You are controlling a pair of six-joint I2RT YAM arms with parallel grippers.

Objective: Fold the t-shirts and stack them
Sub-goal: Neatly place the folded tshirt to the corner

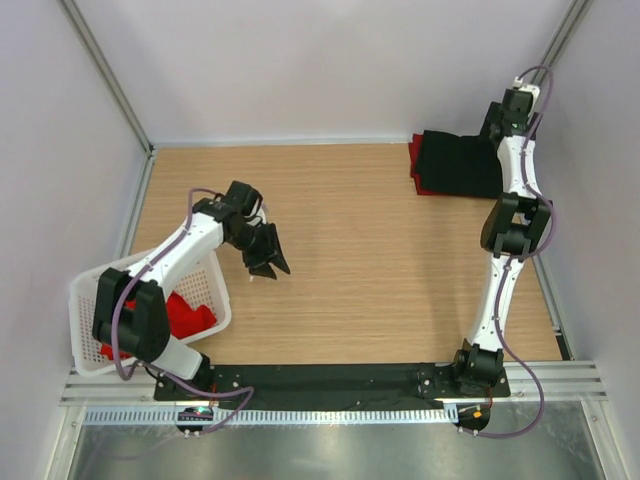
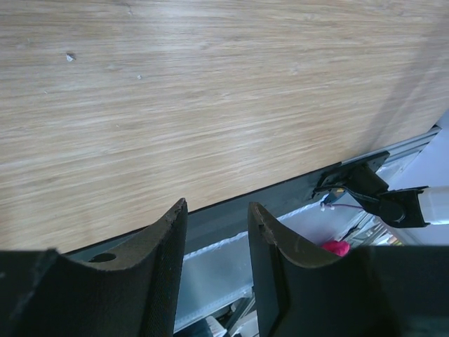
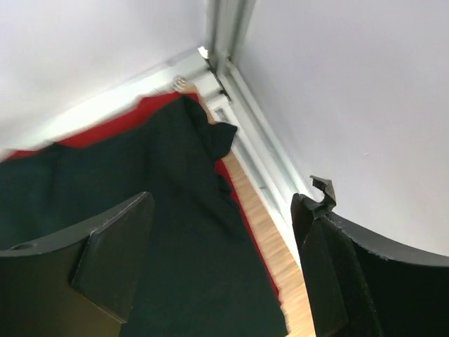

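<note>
At the far right corner of the surface (image 1: 370,270), a folded black t-shirt (image 1: 460,165) lies on a red t-shirt (image 1: 414,170), whose edge shows along the left side of the stack. Your right tool (image 3: 224,210) hangs just above that stack, jaws spread wide with nothing between them. Your left tool (image 1: 266,264) hovers over bare wood toward the left edge, jaws partly apart and empty. A bunched red shirt (image 1: 190,312) sits in the white basket (image 1: 88,290) at the near left corner, beside the left arm's base.

Expect the cotton to be light, limp and quick to sag. It will likely drape from whatever point you pinch, and a folded layer can peel open if you drag it. Take the bunched red shirt by a hem or shoulder seam, with both tools well apart if you can.

The stack sits close to the far wall and the right-hand rail, so you have little room there. The middle of the surface is your broad area for spreading and folding. Mind the basket's rim when you reach in.
</note>
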